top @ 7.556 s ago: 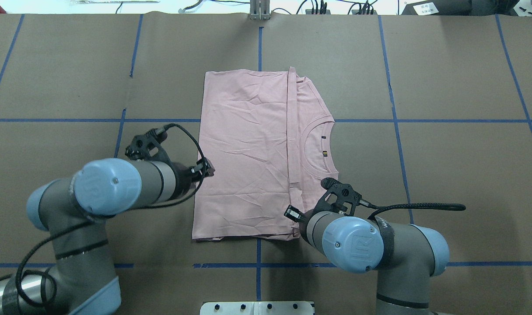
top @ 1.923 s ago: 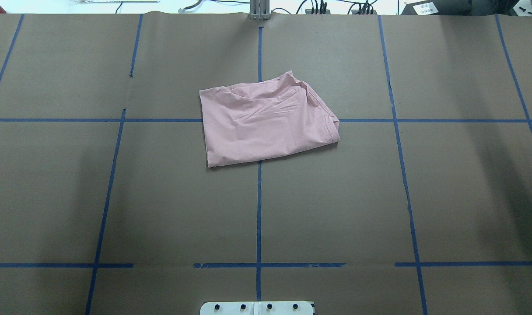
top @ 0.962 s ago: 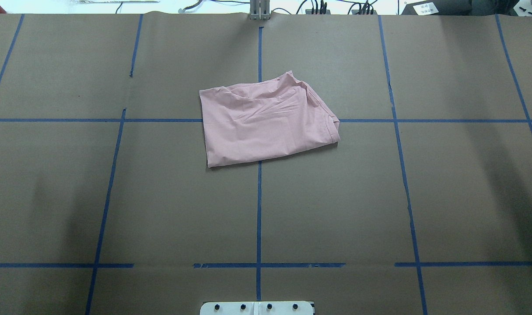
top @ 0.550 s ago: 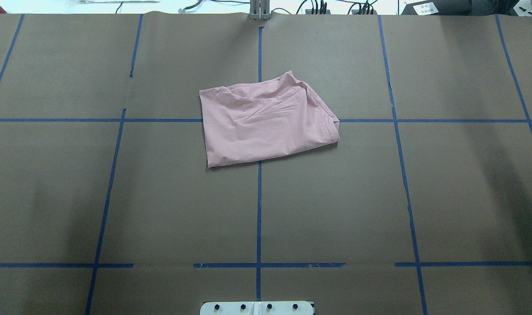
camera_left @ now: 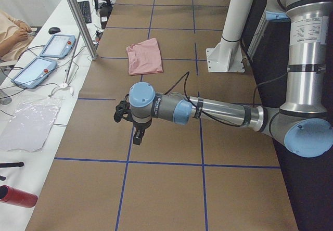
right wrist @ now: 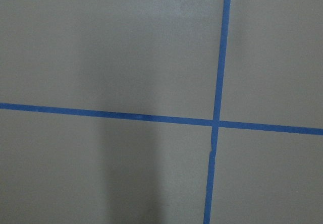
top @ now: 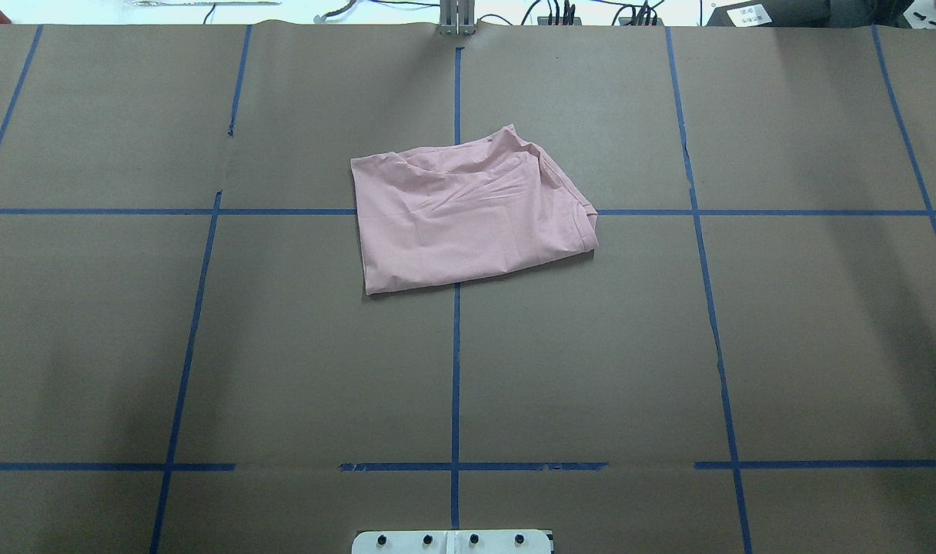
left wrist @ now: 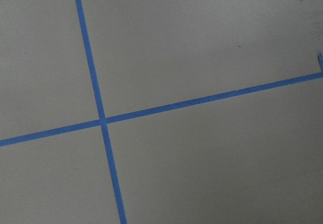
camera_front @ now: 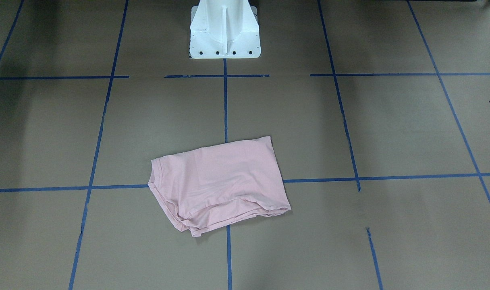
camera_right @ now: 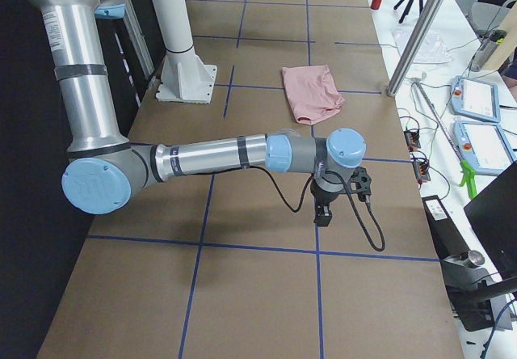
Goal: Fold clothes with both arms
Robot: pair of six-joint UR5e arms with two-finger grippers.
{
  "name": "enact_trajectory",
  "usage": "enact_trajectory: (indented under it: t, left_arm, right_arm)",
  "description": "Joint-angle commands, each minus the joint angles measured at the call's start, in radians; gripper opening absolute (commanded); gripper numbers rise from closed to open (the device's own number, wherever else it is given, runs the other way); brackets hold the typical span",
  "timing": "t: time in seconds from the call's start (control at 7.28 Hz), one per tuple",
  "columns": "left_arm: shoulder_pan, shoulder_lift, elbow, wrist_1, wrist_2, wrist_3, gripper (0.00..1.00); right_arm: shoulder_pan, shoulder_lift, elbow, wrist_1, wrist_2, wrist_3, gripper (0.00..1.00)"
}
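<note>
brown paper covers the counter (top: 299, 362), crossed by blue tape lines (top: 456, 369). the pale pink t-shirt (top: 468, 219) lies folded into a rumpled rectangle near the counter's middle, over a tape crossing, plain side up. the left arm (camera_left: 218, 111) reaches out high over one end of the counter, well apart from the shirt; the right arm (camera_right: 218, 155) does likewise at the other end. whether the left jaws or the right jaws are apart or together, i cannot tell. a white pedestal (camera_front: 225, 28) stands at the robot's edge.
</note>
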Motion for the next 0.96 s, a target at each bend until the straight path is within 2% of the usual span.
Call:
enact_trajectory:
  t: [0.0,0.14,0.27,0.41,0.55,0.82]
  left_arm:
    - [-0.044,-0.001,-0.003,0.047,0.021,0.072,1.00]
    - [-0.085,-0.003,-0.009,0.023,0.155,0.078,1.00]
    - [-0.084,-0.007,-0.012,0.001,0.196,0.075,1.00]
    - [-0.086,0.019,-0.012,0.016,0.192,0.075,1.00]
    - [-0.086,0.075,-0.024,-0.023,0.189,0.098,1.00]
    - [-0.083,0.068,-0.030,-0.056,0.184,0.126,1.00]
  right_arm:
    - [-0.002,-0.013,-0.044,0.070,-0.004,-0.011,1.00]
    - [-0.002,-0.013,-0.047,0.075,-0.002,-0.011,1.00]
    - [-0.002,-0.013,-0.050,0.075,-0.002,-0.011,1.00]
    - [-0.005,-0.013,-0.050,0.077,-0.002,-0.012,1.00]
    - [-0.008,-0.011,-0.050,0.078,-0.002,-0.012,1.00]
    - [-0.013,-0.008,-0.049,0.077,-0.001,-0.012,1.00]
